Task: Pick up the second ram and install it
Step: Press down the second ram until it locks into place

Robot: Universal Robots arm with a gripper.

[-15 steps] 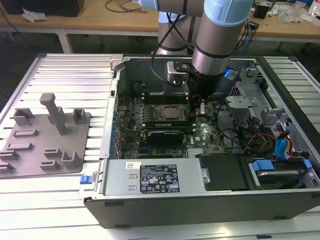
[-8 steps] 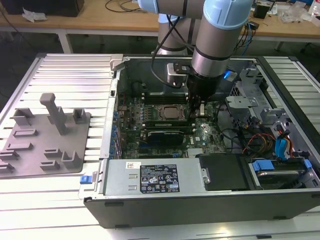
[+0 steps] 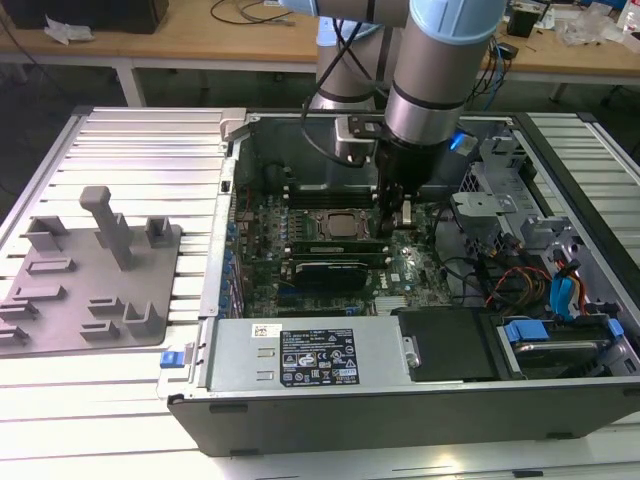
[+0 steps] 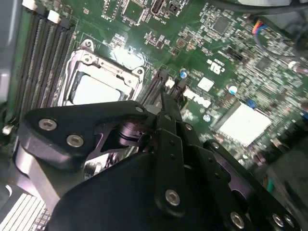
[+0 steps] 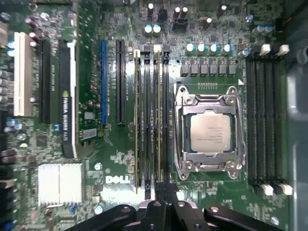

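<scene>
Hand [image 3: 398, 222] over second ram [image 5: 160, 120]

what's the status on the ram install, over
Gripper down inside the case, at the memory slots beside the processor socket. Two ram sticks stand in those slots. Fixture plate bare of ram. Nothing blocking.

Arm [image 3: 440, 70]: reaches down into the open computer case [image 3: 400, 400].
Gripper [image 3: 393, 222]: just above the motherboard [image 3: 330, 255], beside the processor socket [image 3: 333, 225].
Grey fixture plate [image 3: 85, 275]: on the table [image 3: 140, 140], outside the case.
</scene>
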